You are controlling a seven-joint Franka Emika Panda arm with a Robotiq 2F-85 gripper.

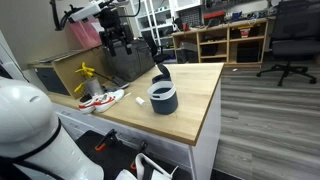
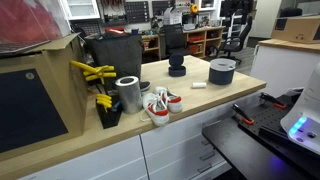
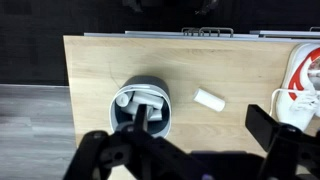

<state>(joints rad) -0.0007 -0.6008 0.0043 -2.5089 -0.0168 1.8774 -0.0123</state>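
Lab workbench with a wood top (image 1: 195, 90), shelving behind. The arm is raised high at the far left in an exterior view, wrist pointing down. The gripper (image 1: 118, 42) hangs well above the surface. In wrist view the jaws are spread wide with nothing between them. A grey round bin (image 3: 145, 105) stands on the bench below with bits inside. A small white cylinder (image 3: 209, 98) lies near its right. Sneakers (image 1: 101, 99) sit side by side, at the right edge.
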